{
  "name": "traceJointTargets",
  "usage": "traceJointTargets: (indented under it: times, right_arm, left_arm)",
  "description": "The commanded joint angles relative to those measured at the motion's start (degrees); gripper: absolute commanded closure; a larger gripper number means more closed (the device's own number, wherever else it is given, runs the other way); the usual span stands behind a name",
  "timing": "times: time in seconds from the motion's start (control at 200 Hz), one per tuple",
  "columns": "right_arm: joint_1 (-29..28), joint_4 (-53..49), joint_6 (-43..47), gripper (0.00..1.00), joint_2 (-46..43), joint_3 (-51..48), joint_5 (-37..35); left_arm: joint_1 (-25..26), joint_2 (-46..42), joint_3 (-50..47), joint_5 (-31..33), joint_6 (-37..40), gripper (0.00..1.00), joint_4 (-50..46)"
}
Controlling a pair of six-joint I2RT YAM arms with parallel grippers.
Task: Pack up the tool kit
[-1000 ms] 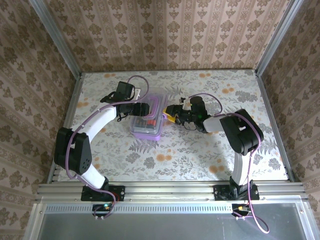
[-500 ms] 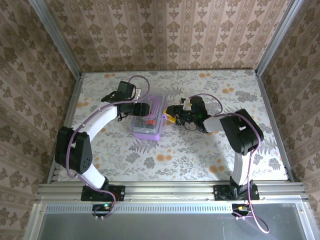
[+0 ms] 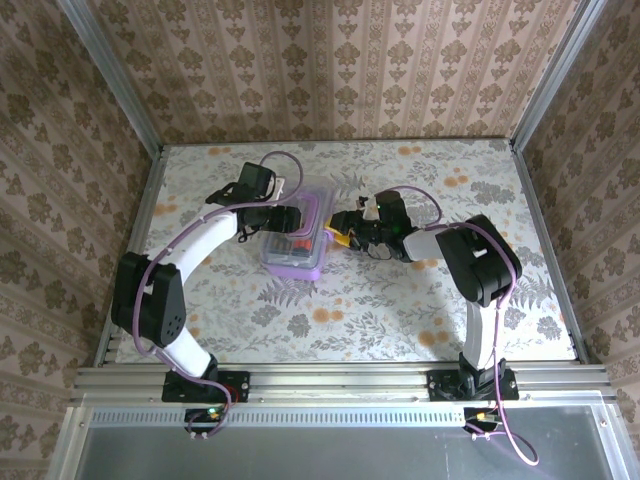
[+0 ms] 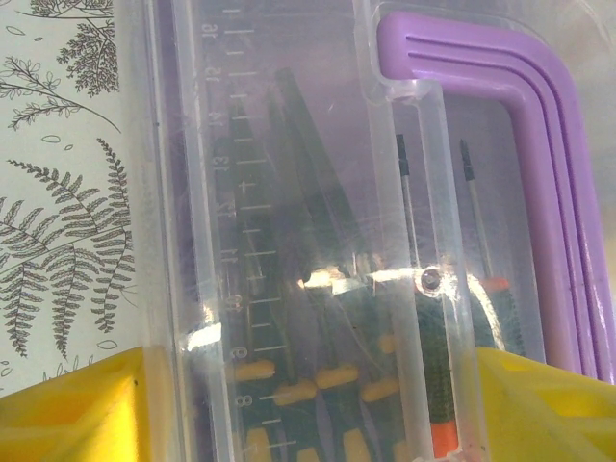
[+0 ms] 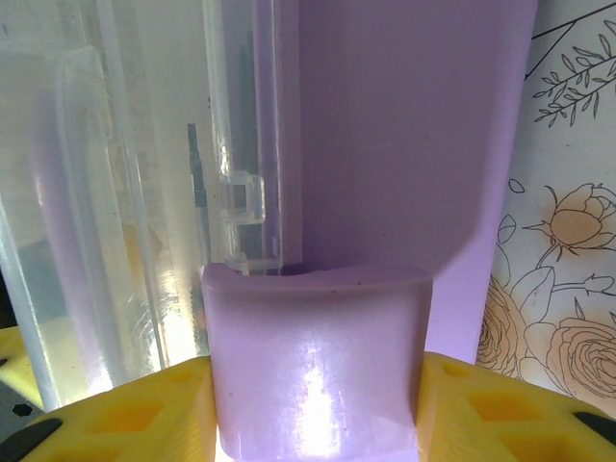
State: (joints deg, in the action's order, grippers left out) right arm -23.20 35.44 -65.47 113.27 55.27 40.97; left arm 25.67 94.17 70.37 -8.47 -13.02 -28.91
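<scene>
The tool kit (image 3: 297, 243) is a clear plastic case with purple trim, lying in the middle of the table. Through its clear lid (image 4: 289, 192) I see pliers with yellow-and-black handles (image 4: 318, 385) and thin screwdrivers (image 4: 407, 192), beside the purple handle (image 4: 544, 192). My left gripper (image 3: 284, 218) (image 4: 308, 409) has one yellow finger at the case's edge and the other over the lid by the purple handle. On the right end, my right gripper (image 3: 340, 233) (image 5: 318, 423) is shut on the purple latch (image 5: 318, 356), whose flap stands between the yellow fingers (image 5: 115, 414).
The floral tablecloth (image 3: 400, 300) spreads around the case. Metal rails (image 3: 545, 240) and patterned walls bound the table on three sides. Both arms reach in from the near edge and meet at the case.
Both arms have shifted very slightly at the case. The grips look the same and the case lies where it was.
</scene>
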Motion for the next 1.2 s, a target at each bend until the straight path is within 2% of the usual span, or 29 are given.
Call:
traceJointTargets:
  times: [0.0, 0.525, 0.79, 0.895, 1.035, 1.07, 1.095, 1.19]
  right_arm:
    - [-1.93, -1.38, 1.14, 0.47, 2.48, 1.91, -0.45]
    - [-1.34, -1.41, 0.77, 0.36, 1.45, 1.03, -0.28]
    - [1.06, -2.61, 1.71, 0.29, -3.3, 0.03, 0.38]
    - [2.51, -5.48, 3.42, 0.22, -5.94, -0.56, 1.07]
    - [4.4, -7.58, 5.27, 0.23, -8.45, -2.46, 1.01]
    - [4.84, -8.45, 5.32, 0.27, -8.71, -2.78, 0.33]
    - [4.99, -9.75, 5.59, 0.37, -8.69, -2.79, -0.33]
    - [4.79, -14.21, 5.72, 0.97, -7.19, -1.7, -2.71]
  left_arm:
    - [2.36, 7.42, -5.36, -7.83, -2.8, 0.46, -9.06]
    - [2.45, 7.34, -5.91, -7.26, -2.96, 0.46, -8.74]
    - [2.47, 7.52, -5.71, -6.91, -3.06, 0.46, -8.97]
    - [2.45, 7.75, -5.68, -6.91, -3.24, 0.47, -8.89]
    - [2.47, 7.91, -5.51, -6.96, -3.32, 0.46, -8.9]
    - [2.46, 7.87, -5.51, -7.0, -3.29, 0.46, -8.88]
    - [2.5, 7.83, -5.51, -7.0, -3.33, 0.47, -8.84]
    - [2.5, 7.7, -5.55, -7.0, -3.5, 0.47, -8.94]
